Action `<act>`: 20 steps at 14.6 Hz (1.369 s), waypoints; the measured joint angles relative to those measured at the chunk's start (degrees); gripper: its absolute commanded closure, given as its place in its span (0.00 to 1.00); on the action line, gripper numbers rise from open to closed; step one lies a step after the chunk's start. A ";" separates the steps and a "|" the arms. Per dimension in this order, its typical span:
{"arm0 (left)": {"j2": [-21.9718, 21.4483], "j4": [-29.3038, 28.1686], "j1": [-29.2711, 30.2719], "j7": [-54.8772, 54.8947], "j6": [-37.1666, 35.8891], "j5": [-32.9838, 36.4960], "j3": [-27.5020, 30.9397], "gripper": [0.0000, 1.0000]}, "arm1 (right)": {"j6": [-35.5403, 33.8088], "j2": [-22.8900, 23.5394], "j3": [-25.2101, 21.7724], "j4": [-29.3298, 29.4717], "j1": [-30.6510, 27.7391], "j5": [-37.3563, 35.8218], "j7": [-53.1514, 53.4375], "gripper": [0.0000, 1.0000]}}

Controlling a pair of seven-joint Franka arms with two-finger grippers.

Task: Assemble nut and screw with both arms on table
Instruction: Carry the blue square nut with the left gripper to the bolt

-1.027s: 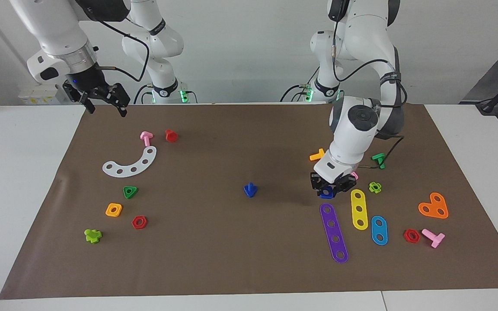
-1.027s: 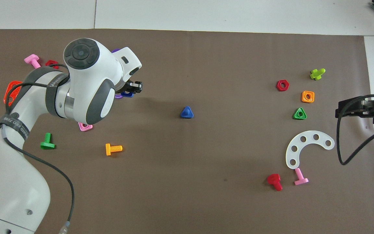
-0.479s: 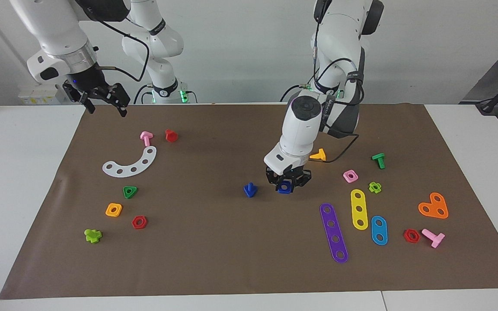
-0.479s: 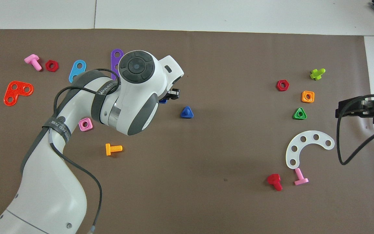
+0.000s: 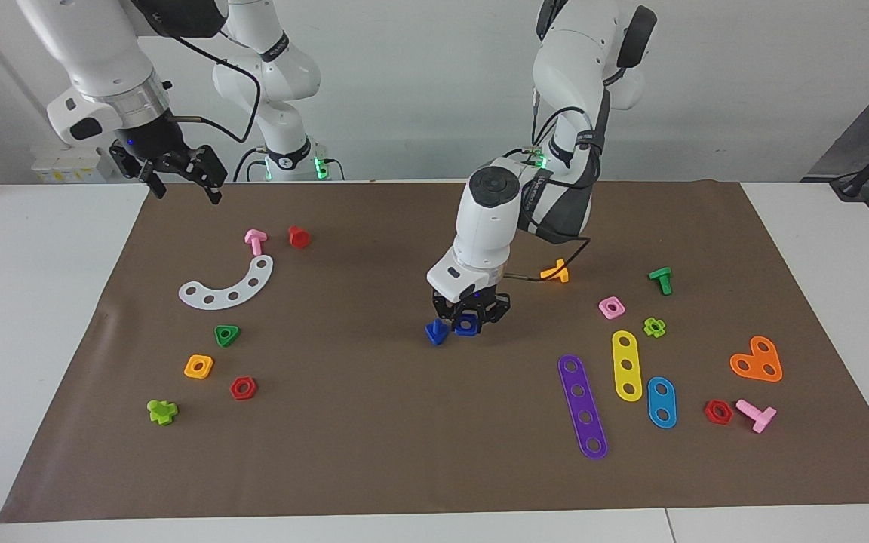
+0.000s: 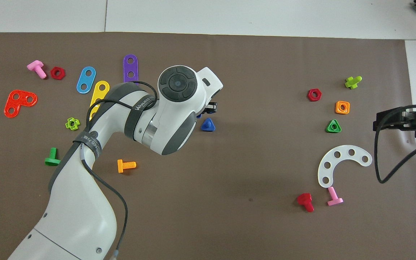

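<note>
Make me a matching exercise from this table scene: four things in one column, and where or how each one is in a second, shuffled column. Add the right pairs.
Things
1. nut
2. screw
3. right gripper
4. white curved strip

Places or states
A. open, in the air over the mat's edge at the right arm's end
B. standing on its head on the mat, shaft up, near the table's middle
C. flat on the mat beside the pink bolt
D. clamped in the left gripper, right beside the screw

Pairs: 1-D, 2-B, 3-A, 4-C
</note>
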 measured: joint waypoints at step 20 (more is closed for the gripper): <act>1.45 -3.51 -2.28 -0.65 6.78 -2.24 -0.22 1.00 | 0.00 0.00 0.00 0.00 0.00 0.00 0.00 0.00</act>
